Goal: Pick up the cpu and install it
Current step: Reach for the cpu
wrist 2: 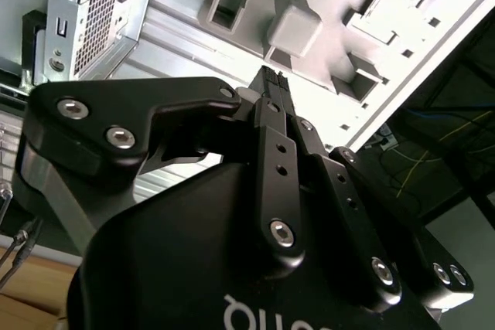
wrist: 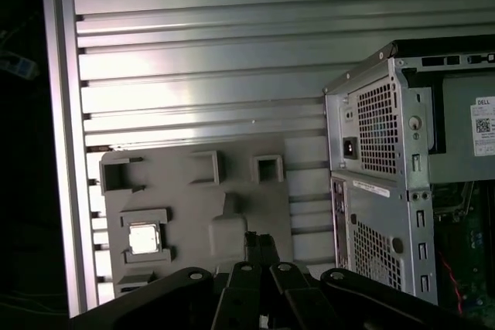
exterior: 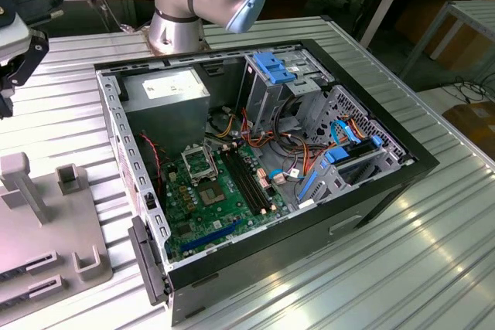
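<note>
Open computer case [exterior: 263, 168] lies beside the claw [wrist: 261, 241] — socket frame [exterior: 196, 161] judged unfilled. Grey holder tray [wrist: 193, 206] is faced by the claw tips; the cpu [wrist: 145, 238] is seated in its pocket, apart from the claw. Claw is closed, nothing gripped; pickup and install are left undone.

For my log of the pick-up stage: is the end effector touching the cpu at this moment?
Apart. In the first wrist view the end effector hangs clear of the cpu, which lies in its holder, with bare grey fixture visible between them.
</note>
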You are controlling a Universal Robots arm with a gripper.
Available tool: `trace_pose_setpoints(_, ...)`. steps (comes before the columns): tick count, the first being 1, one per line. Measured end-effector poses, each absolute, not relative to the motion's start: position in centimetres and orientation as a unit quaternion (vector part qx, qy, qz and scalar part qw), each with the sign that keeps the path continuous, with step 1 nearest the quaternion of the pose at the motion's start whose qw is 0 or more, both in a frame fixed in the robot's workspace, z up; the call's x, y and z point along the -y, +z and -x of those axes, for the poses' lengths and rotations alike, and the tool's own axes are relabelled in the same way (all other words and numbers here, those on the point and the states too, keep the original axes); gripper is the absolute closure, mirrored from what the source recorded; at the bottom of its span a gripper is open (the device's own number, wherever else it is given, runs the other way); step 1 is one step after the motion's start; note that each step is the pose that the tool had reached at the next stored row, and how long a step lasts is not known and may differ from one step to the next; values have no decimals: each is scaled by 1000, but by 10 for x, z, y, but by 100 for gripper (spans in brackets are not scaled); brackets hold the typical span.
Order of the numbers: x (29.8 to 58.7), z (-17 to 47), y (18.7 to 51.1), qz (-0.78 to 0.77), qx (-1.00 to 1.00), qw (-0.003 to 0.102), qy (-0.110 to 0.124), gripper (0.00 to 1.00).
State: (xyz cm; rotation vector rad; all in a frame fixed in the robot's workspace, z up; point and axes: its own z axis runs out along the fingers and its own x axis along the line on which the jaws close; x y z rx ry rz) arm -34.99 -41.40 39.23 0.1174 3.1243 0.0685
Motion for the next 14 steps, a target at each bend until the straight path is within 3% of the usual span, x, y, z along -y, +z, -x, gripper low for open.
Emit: trace_pose_setpoints(14,418,369,391,-38,-999,2,22,89)
